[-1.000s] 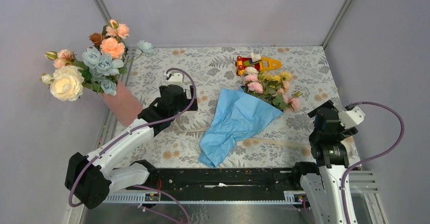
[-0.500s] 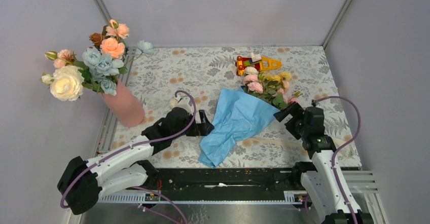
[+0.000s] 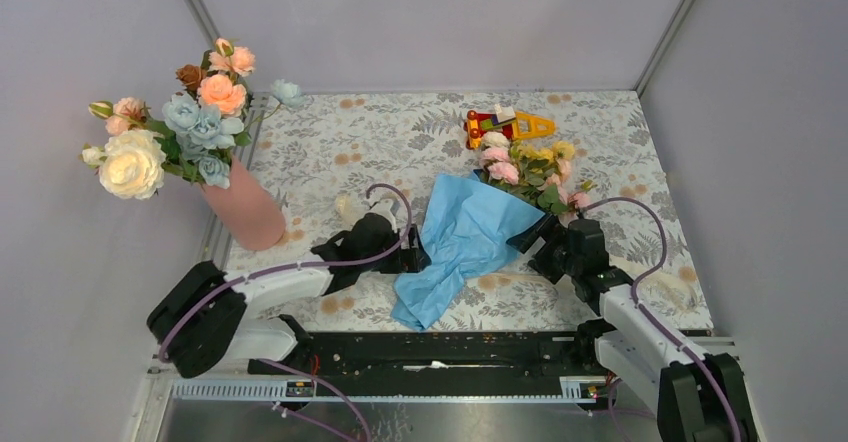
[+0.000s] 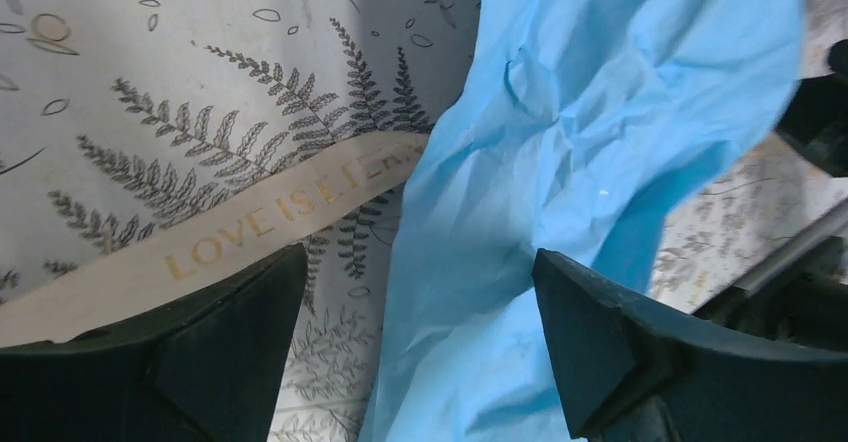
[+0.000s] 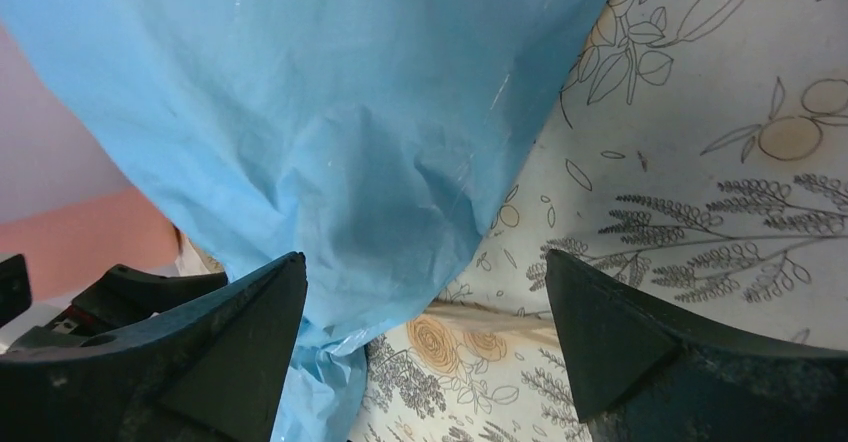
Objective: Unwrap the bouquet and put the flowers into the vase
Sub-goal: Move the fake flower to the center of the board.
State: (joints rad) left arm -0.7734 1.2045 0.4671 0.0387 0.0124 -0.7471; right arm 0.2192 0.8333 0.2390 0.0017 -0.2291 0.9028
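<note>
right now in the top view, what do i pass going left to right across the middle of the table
vase -> left gripper -> blue paper -> right gripper

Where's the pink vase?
In the top view, the vase stands at the table's left edge, holding big blooms, left of the left gripper.

Pretty clearly a robotics lab test cell, not anyone's home. Plain grey panel walls (image 3: 440, 22) on bare aluminium posts (image 3: 678, 27) box in everything beyond the left gripper (image 3: 415, 254) and right gripper (image 3: 540, 245). The table (image 3: 330, 142) under them wears a printed leaf-pattern cloth. At the table's near edge sits a black mounting rail (image 3: 440, 347), with purple cables (image 3: 625, 200) looping loose.
</note>
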